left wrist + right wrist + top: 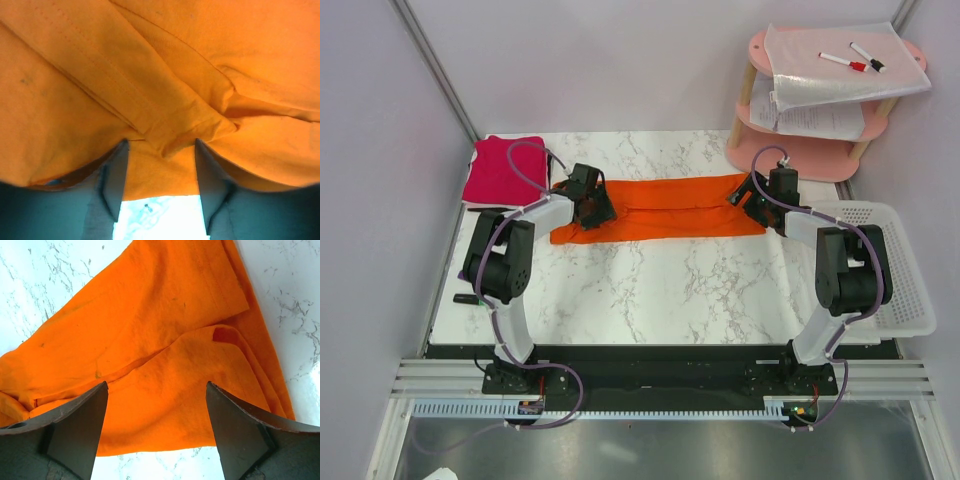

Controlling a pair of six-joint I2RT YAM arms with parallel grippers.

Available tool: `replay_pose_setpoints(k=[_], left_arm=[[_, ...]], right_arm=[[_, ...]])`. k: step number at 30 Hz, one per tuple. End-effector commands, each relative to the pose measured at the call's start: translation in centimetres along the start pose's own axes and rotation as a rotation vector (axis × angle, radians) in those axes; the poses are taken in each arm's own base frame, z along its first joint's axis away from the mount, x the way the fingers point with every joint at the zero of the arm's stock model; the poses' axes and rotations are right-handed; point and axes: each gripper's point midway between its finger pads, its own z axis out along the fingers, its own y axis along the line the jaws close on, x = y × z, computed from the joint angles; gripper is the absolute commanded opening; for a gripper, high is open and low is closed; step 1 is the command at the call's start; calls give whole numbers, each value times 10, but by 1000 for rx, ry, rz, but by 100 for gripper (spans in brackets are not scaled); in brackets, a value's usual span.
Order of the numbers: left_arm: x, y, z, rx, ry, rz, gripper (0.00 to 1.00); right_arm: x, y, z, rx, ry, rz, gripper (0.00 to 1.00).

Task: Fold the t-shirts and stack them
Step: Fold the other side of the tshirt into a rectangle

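Cloth decides everything here. The bright orange short-sleeved t-shirt (665, 208) lies on the white marbled worktop (650, 300) as a long flat band folded lengthwise, its layers overlapping along a ridge down the middle. It looks light, limp and slightly clingy. Any edge not pinched through all its layers is likely to sag and fall open, though a firm pinch should not slip. The step left for it appears to be an end-to-end fold. The sound holds for that are the two corners of one short end, taken through every layer and low against the worktop.

At the orange shirt's left end the left gripper (592, 205) sits down on the cloth. Its jaws stand apart, and the bunched fold between the tips does not look squeezed. At the shirt's right end the right gripper (752, 195) hovers just above the hem, jaws wide apart and holding nothing.

Near the orange shirt's left end, the magenta-pink cloth t-shirt (503, 170) lies folded into a neat square. Right of the orange shirt stands a white perforated plastic basket (900, 270). Behind its right end is a pink tiered shelf (810, 152) carrying paper sheets.
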Motion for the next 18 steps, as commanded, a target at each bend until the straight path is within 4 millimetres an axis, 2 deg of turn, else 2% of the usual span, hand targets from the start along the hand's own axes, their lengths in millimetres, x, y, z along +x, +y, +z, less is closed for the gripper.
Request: replay_pose_setpoints(k=[1,5,11,16,18], left_arm=[[-24,-11,-15,37,-96,-20,66],[-22,-12,-10,41,-83,-25,65],[-23,-14,-3,41,-84,-26,44],[-25,-15,4,38,-77,-22,36],[-26,-16,5,42,-77,-20,30]], right_arm=[[-7,15,4,-55,-21,-5,86],[-8,18,4,-52,-22,-21,86],[-11,22,1,-51,-32,-51,87],[-10,22,2,-55,-29,-51,87],[-11,24,1,-58,-31,-53,87]])
